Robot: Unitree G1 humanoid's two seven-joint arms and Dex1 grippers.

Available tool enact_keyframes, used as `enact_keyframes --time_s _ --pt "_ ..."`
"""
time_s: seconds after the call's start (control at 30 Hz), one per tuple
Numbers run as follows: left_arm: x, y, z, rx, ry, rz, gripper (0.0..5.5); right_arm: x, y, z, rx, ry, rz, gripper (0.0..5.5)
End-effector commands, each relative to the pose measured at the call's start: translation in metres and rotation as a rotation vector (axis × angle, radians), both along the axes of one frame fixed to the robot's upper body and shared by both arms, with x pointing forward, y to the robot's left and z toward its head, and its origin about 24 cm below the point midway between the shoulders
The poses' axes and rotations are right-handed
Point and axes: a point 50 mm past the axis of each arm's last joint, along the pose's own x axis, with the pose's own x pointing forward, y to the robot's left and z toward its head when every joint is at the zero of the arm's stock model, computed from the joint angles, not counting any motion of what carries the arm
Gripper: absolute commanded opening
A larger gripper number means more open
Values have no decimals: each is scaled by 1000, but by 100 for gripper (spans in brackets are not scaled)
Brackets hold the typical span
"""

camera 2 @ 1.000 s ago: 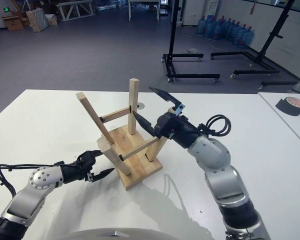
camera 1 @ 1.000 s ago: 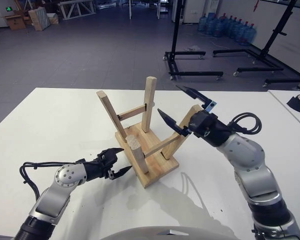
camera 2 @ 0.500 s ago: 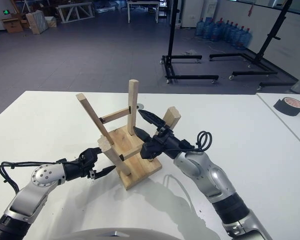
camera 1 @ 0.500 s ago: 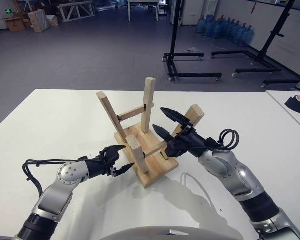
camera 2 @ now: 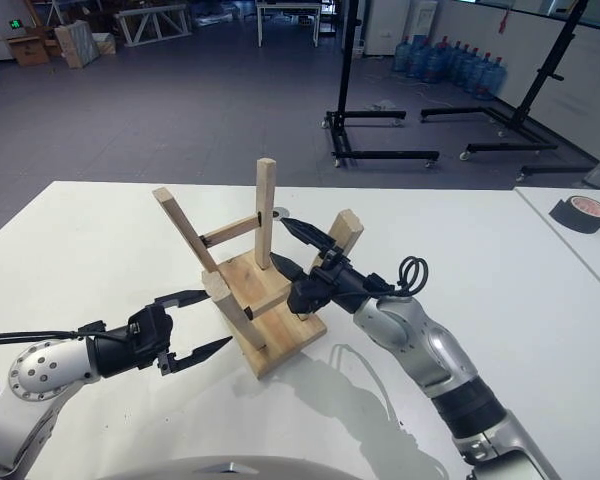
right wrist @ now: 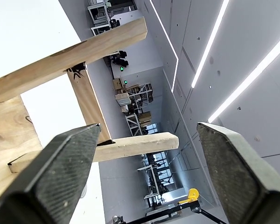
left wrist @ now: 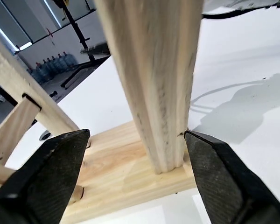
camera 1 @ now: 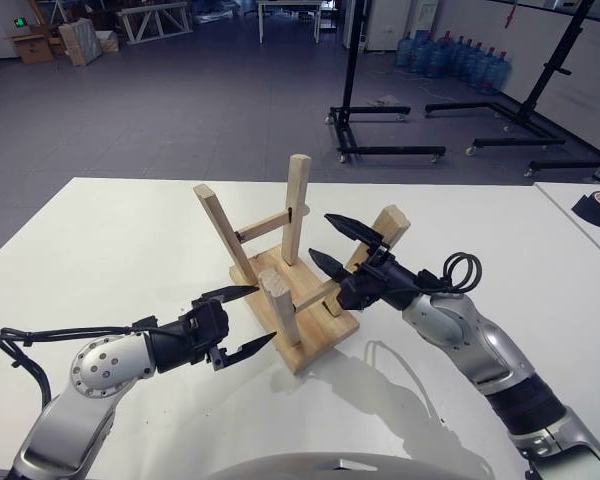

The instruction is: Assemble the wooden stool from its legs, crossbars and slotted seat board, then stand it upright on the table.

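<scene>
Stool [camera 1: 298, 262] sits upside down at centre of the head view, seat board [camera 1: 325, 335] flat on the white table [camera 1: 100, 230], four legs pointing up, crossbars seated in them. It has not shifted over the last second.

Left gripper [camera 1: 264, 312], lower left of centre: a second ago its fingers were already spread wide and short of the stool. Now they are still spread wide and have come forward to bracket the near leg [camera 1: 280, 310]. In the wrist view the leg [left wrist: 149, 79] stands between the two fingers [left wrist: 214, 172]; one tip looks to be touching its edge, the other is off it. Not clamped.

Right gripper [camera 1: 320, 236], right of centre: a second ago it was higher and further right. It has dropped in beside the right-hand leg [camera 1: 383, 232], above the lower crossbar [camera 1: 318, 295], and has barely moved in the last half second. Fingers apart, holding nothing.

Judgement: assembly looks done, only the flip upright is left. Both grippers seem staged for a two-handed grasp; closing on leg and crossbar would likely come next. Risk: joints pulling loose when lifted.
</scene>
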Motion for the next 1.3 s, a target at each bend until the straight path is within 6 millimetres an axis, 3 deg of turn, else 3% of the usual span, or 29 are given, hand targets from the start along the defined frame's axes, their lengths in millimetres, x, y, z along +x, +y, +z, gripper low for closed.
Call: enact_keyframes --time_s 0.03,0.33,0.5,0.7,1.0,1.1,1.3 --pt "6 -4 13 25 -51 -5 371 -9 -24 -72 -217 332 -113 384" --pt "14 -27 36 -154 -73 -60 371 -8 -15 -70 -182 353 -111 384" --pt "7 -15 38 -173 9 -82 371 -5 -9 -69 -159 375 -119 384" --pt "1 -17 32 -203 101 -114 371 -4 1 -70 -154 394 -96 384" --pt "29 -48 38 -346 52 -20 371 2 9 -59 -165 361 -44 384" --pt "32 -46 36 -331 43 9 371 7 6 -34 -89 313 -33 384" --pt "28 -35 28 -273 43 47 371 17 -8 72 374 369 81 384"
